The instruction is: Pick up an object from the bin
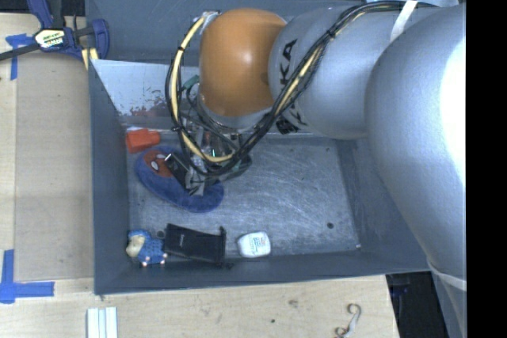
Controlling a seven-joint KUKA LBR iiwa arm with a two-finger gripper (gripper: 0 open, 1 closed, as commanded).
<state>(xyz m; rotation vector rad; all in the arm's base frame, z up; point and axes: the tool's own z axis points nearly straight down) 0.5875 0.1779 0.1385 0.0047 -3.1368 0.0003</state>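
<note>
Grey metal bin (301, 194) below us in the camera view, and we see the arm (356, 67) reaching in from the right, its orange wrist cover (238, 63) low over the bin's left half. The jaws sit right over a floppy blue cloth thing (170, 184) left of centre; whether they are apart or together we cannot tell. Just behind it lies an orange block (142, 140). Along the near wall we have a small blue-and-yellow toy (141, 246), a black box (194, 244) and a white oval piece (254, 244).
</note>
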